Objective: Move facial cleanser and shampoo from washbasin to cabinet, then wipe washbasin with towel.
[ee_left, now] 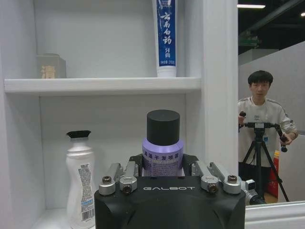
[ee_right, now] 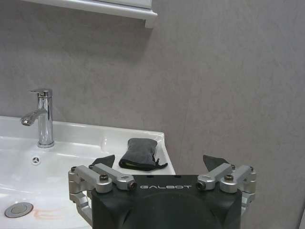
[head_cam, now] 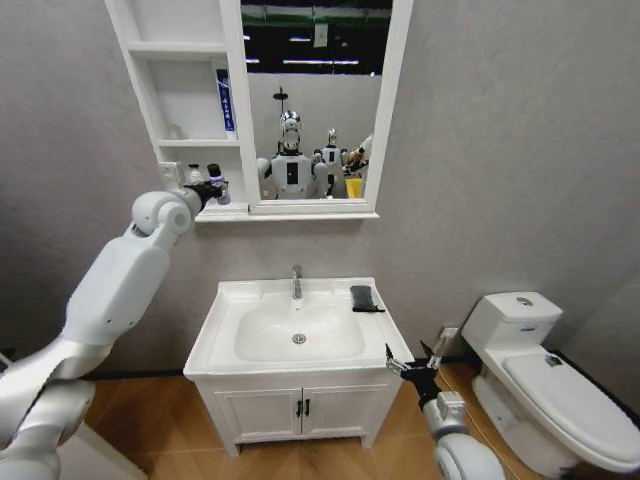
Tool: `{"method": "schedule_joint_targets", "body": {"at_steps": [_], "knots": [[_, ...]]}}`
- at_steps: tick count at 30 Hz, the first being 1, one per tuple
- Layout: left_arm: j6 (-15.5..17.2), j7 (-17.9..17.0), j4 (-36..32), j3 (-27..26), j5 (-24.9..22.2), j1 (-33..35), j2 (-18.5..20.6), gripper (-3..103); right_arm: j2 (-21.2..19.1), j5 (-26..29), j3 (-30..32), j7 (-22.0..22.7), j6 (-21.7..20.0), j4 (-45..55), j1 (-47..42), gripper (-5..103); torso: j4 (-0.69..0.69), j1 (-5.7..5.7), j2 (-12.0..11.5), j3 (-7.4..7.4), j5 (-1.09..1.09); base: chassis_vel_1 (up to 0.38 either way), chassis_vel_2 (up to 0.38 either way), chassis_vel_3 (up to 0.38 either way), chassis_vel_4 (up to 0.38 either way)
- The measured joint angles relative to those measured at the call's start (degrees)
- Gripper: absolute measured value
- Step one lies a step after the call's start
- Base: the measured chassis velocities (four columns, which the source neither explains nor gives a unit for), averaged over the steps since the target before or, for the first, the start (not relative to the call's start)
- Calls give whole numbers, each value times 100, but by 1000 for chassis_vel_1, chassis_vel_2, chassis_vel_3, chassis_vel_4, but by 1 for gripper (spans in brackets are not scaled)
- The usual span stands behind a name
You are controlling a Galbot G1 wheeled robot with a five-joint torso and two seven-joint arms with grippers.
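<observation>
The left pincer (head_cam: 212,187) grips the purple shampoo (ee_left: 163,145) at the cabinet's (head_cam: 185,100) lowest shelf, beside a white bottle (ee_left: 79,179). The right pincer (ee_right: 162,164) (fingers spread, holding nothing) hangs near the washbasin's (head_cam: 225,330) corner; the towel (head_cam: 362,298) lies on its rim.

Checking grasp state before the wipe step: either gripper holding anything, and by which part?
Left gripper grips the purple bottle around its body, below the black cap, at the cabinet. Right gripper is open and empty, near the towel.
</observation>
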Motion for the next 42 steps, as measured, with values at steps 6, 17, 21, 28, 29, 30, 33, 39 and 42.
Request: {"method": "schedule_joint_targets", "body": {"at_steps": [6,17,21,28,29,30,33,39,42], "knots": [[-122,270,658,91,239,-147,-166,43,-10,5,-19,6,2,-4,44,100,1,0,0,0,-1,0,0,0,0],[-365,720,1268,175,588,-358,-415,43,-80,41,-22,20,-44,-2,119,100,0,-2,0,-1,0,0,0,0,0],[-450,770,1509,172,736,-375,-542,43,-90,64,8,21,-46,10,94,100,0,-1,0,-1,0,0,0,0,0],[-653,840,1837,132,898,-409,-641,43,-89,62,22,14,-37,22,40,100,0,-1,0,-1,-1,0,0,0,0],[-653,840,1837,132,898,-409,-641,43,-89,62,22,14,-37,22,40,100,0,-1,0,-1,-1,0,0,0,0],[-663,843,1854,127,906,-409,-649,43,-82,47,22,-2,-34,20,40,100,0,-1,0,-1,-1,0,0,0,0],[-706,872,1899,114,943,-402,-673,43,-75,31,11,-26,-30,5,67,100,-1,-1,0,-1,0,0,0,0,0],[-737,913,1921,109,986,-349,-677,43,-101,41,11,-34,-30,-16,101,100,0,-1,0,-1,-1,0,0,0,0],[-750,920,1925,107,1004,-341,-677,43,-105,47,12,-44,-30,-51,119,100,-1,-1,0,-1,0,0,0,0,0]]}}
